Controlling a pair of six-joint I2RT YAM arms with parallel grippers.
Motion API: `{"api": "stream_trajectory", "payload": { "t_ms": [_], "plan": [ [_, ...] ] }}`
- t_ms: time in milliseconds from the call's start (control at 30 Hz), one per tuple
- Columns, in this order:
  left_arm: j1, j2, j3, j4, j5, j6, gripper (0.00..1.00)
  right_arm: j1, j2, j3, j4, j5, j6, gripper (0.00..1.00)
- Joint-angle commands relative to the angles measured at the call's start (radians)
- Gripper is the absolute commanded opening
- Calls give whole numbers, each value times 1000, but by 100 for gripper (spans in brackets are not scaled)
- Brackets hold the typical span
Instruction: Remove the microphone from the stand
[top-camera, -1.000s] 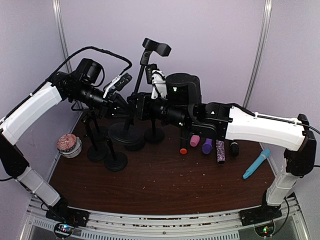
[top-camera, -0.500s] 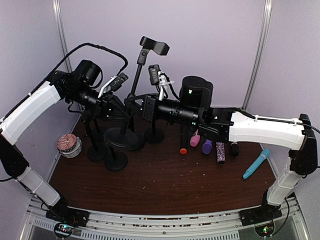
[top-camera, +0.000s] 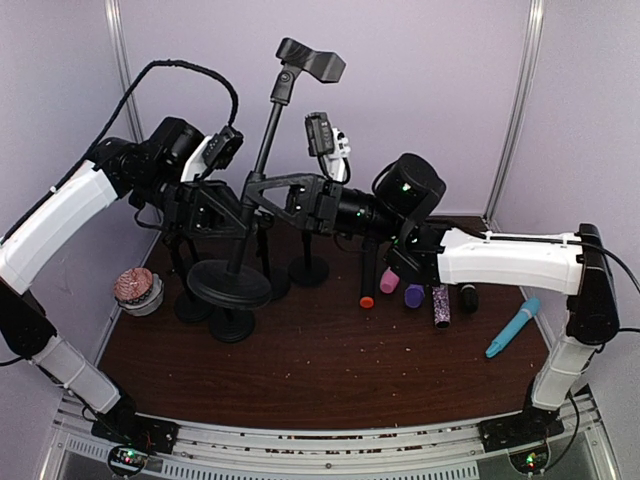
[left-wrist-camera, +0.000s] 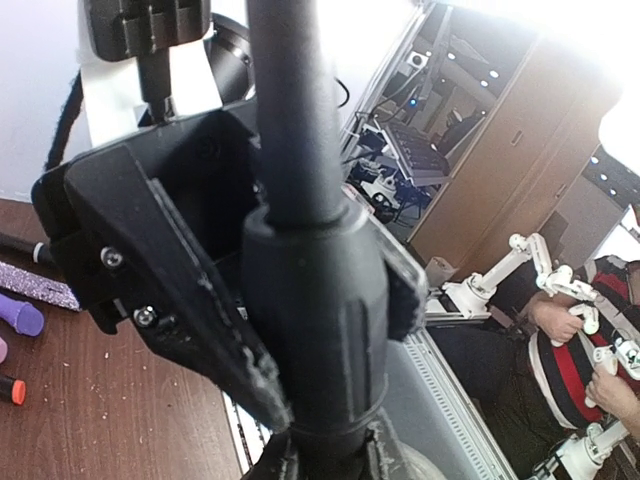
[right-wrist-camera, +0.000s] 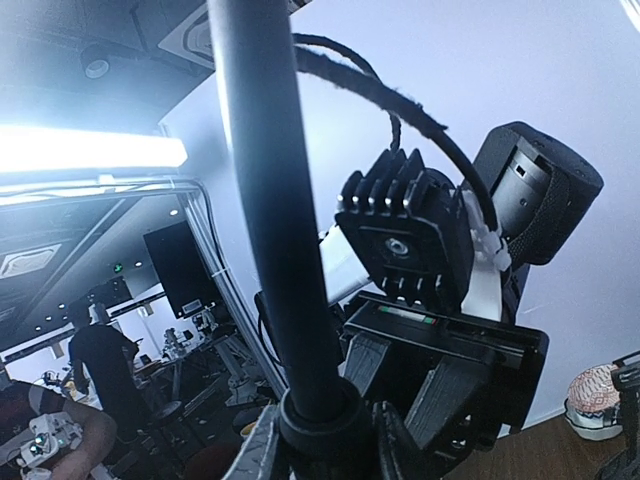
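Squeezing the stand (top-camera: 272, 125) with left gripper (top-camera: 240, 213) and right gripper (top-camera: 262, 188) | holding it off the table (top-camera: 330, 360) | probably so it is not wobbling

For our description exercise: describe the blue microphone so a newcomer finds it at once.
Start at the brown table, right edge. Beyond the row of microphones lies the blue microphone, alone and slanted, the only turquoise one.

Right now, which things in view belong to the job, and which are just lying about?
In the job: tall black round-based microphone stand; left gripper and right gripper, both clamped on its pole.
Lying about: row of coloured microphones; blue stick-shaped object; pink cupcake-shaped object; other black stands.
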Motion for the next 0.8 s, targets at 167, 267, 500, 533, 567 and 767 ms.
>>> {"api": "stream_trajectory", "payload": {
  "t_ms": [167, 267, 500, 533, 567, 767],
  "plan": [
    [35, -12, 25, 126, -141, 49, 0, -7, -181, -35, -396, 272, -210, 76],
    [39, -12, 25, 171, -230, 16, 0, -2, -206, -49, -528, 474, -233, 79],
    [45, -1, 22, 218, -303, -21, 0, 85, -175, 53, -728, 683, -322, 66],
    [45, 2, 23, 218, -305, -22, 0, 95, -159, 84, -757, 703, -332, 62],
    [44, 3, 24, 218, -309, -21, 0, 103, -145, 107, -774, 724, -334, 59],
    [45, -1, 23, 219, -341, -14, 0, 132, -96, 171, -775, 781, -342, 50]
  ]
}}
